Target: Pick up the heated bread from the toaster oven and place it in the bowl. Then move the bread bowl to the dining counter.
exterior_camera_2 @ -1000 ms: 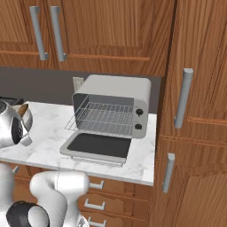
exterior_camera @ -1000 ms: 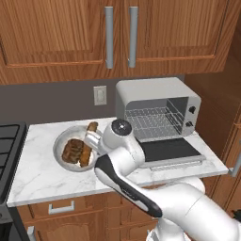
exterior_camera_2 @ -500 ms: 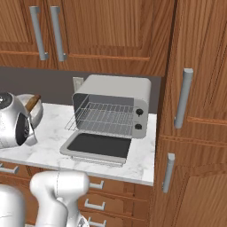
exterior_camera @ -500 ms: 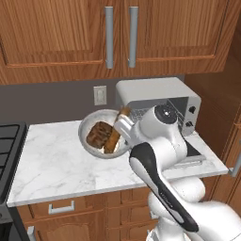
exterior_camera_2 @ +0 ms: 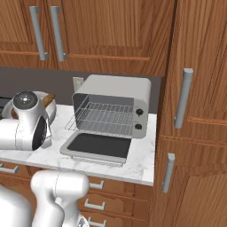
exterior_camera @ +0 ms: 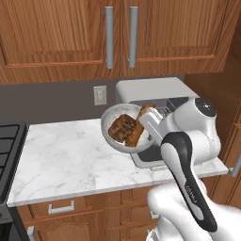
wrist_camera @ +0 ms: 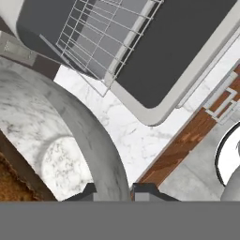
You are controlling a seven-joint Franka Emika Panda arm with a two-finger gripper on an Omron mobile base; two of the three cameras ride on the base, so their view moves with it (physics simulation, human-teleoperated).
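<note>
Bowl (exterior_camera: 123,133) swung rightward, fingers (wrist_camera: 143,189) pinching rim

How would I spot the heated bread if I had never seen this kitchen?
Find the grey toaster oven on the marble counter. Just left of it the gripper holds a whitish bowl up in the air. The bread is the longer, thinner, lighter stick inside, beside a chunky dark-brown piece.

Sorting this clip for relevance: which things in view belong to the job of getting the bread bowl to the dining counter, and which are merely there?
Part of the job:
- bowl, lifted off the worktop, rim in the shut tool
- heated bread, in the bowl
- toaster oven, door down, rack bare

Just there:
- chunky dark-brown piece, also in the bowl
- wall outlet
- upper cabinets
</note>
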